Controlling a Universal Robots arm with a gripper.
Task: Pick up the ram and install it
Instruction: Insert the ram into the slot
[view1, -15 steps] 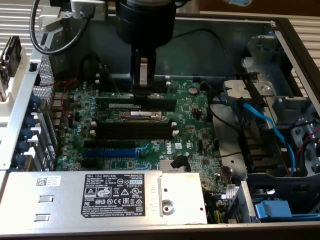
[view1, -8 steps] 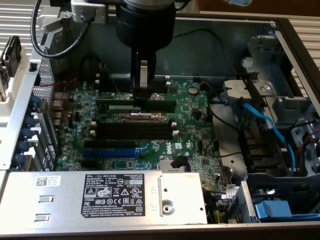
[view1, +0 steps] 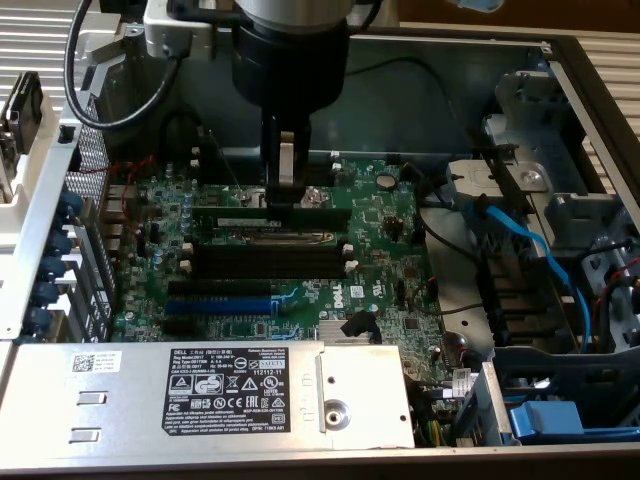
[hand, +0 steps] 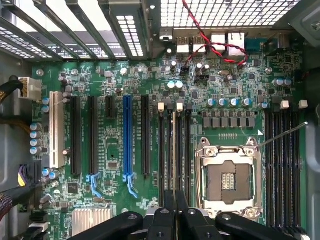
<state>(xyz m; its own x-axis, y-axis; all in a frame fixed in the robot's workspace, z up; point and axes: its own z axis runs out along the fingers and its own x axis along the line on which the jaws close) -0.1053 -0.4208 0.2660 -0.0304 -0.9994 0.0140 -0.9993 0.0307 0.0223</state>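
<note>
My gripper (view1: 288, 198) hangs over the green motherboard (view1: 385, 255) inside an open computer case, shut on the ram (view1: 240, 213). The ram is a long dark stick held level by its top edge. In the wrist view the ram (hand: 173, 150) shows edge-on as a thin line running out from between the black fingers (hand: 165, 215). It lies parallel to the black memory slots (hand: 161, 150) with white end clips and is lined up over one of them. Whether it touches the slot I cannot tell. The same slots (view1: 270, 262) lie just in front of the stick in the exterior view.
An empty CPU socket (hand: 227, 177) sits beside the slots, with more black slots (hand: 282, 165) past it. The blue expansion slot (hand: 126, 135), a silver heatsink (hand: 90, 220), the grey power supply (view1: 240, 385) and blue cables (view1: 530, 250) surround the board. Red-black wires (hand: 210, 47) cross near the rear ports.
</note>
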